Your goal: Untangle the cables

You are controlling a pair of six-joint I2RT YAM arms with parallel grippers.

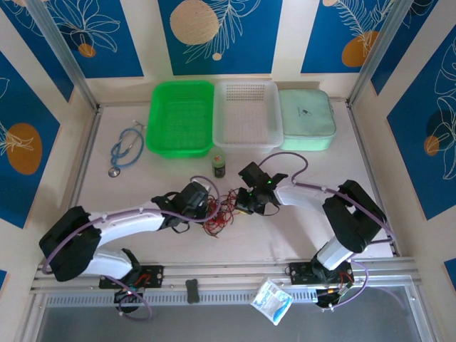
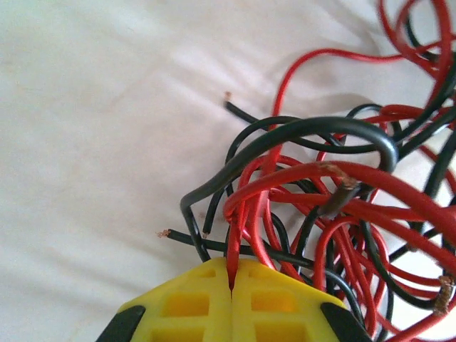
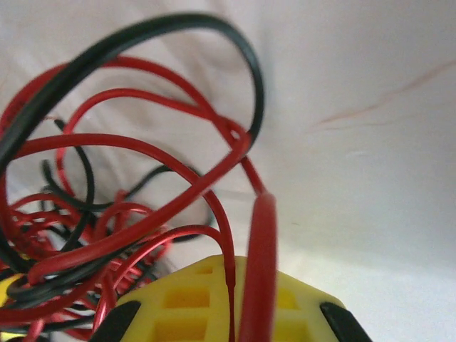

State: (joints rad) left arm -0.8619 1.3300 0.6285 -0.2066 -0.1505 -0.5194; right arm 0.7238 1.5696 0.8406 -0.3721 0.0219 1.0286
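The pulling-apart step is in hand: the cables (image 1: 219, 215) lie in one knotted clump on the white bench (image 1: 299, 239), midway between the two arms; the left end effector (image 2: 231, 266) has its yellow fingers pressed together on a single red strand at the clump's edge; the right end effector (image 3: 230, 266) looks likewise closed on a thin red strand, though a blurred loop in front partly hides the seam. The next move, as I judge it, calls for drawing the two held strands slowly apart and watching which loops tighten, since red and black cross many times. The wires are thin, glossy and springy, holding open curls; some ends show bare, frayed copper; the bench looks matte and faintly creased.
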